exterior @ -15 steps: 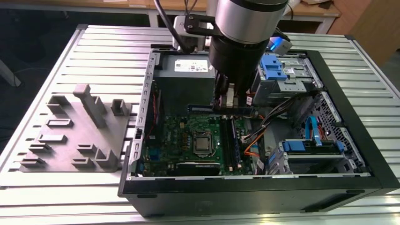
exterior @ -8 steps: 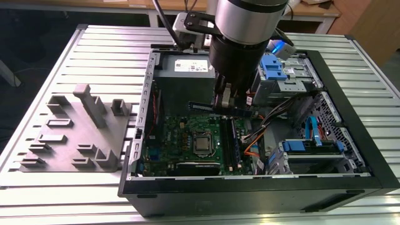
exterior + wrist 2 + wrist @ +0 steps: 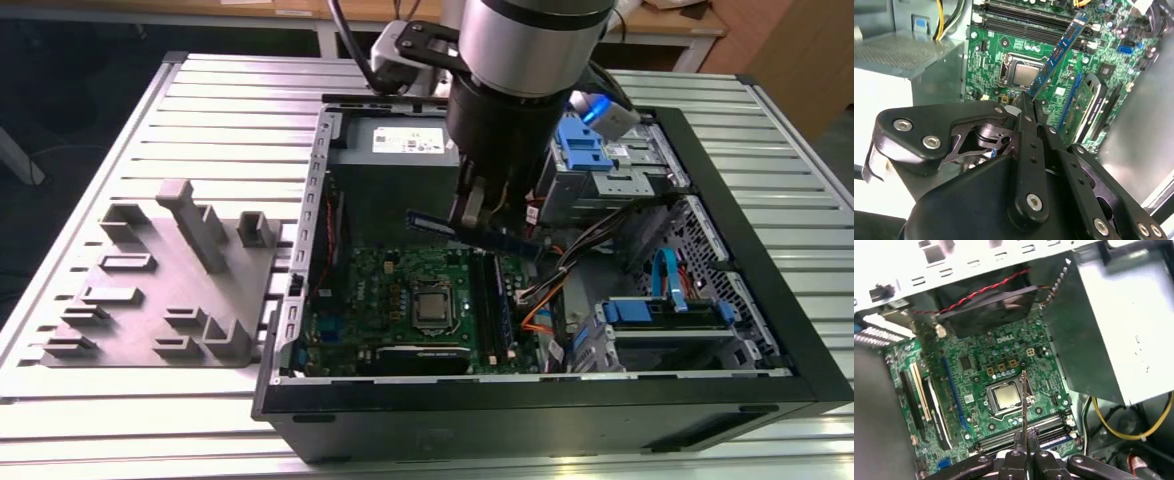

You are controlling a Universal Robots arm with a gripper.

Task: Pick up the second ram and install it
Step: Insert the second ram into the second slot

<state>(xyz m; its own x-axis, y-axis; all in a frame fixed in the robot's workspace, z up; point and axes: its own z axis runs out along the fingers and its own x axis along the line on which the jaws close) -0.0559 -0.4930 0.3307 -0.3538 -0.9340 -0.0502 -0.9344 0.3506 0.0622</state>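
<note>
Now: second ram clamped, hanging over the board

End effector (image 3: 1027,100) is closed on the second ram (image 3: 1061,50), pinching its flat faces. Stick is off the board and near level, above the motherboard (image 3: 394,290) inside the open case (image 3: 534,415). It sits over the far end of the long black slots (image 3: 489,300), not seated. CPU socket (image 3: 1005,397) lies below it in the first wrist view. Grey power supply (image 3: 394,150) is on the far side. Grey holder block (image 3: 160,290) sits on the desk (image 3: 120,420), well apart at the exterior view's left.

Handling, my read: light, stiff, thin, fragile. It won't flex, but chips and edge contacts won't take pressure or scraping. Best held on the flat faces toward the top edge, contacts left free, firm enough that it can't tilt.
</note>
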